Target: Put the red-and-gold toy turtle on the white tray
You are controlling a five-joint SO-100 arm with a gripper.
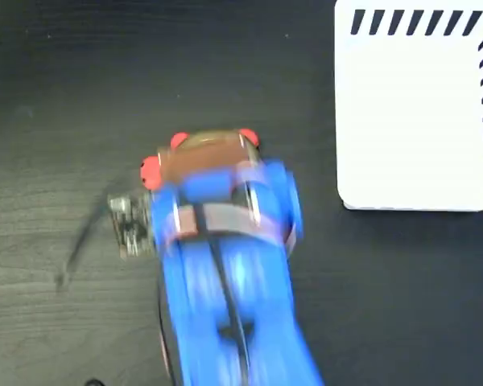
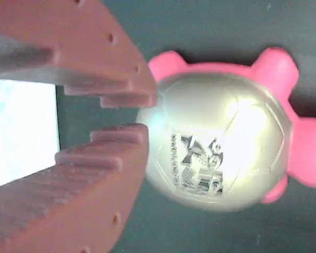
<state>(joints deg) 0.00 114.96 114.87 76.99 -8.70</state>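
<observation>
Dark wood-grain table (image 1: pixel 56 104), evenly lit

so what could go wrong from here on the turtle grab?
1. In the wrist view the gripper has its fingertips close together beside the turtle, not around it; closing now would likely catch nothing or nudge the toy away.
2. The gold shell looks smooth and domed, so a pinch at its edge may slip off.
3. The white tray sits well to the right in the fixed view; a weak grip could drop the turtle on the dark table.
</observation>
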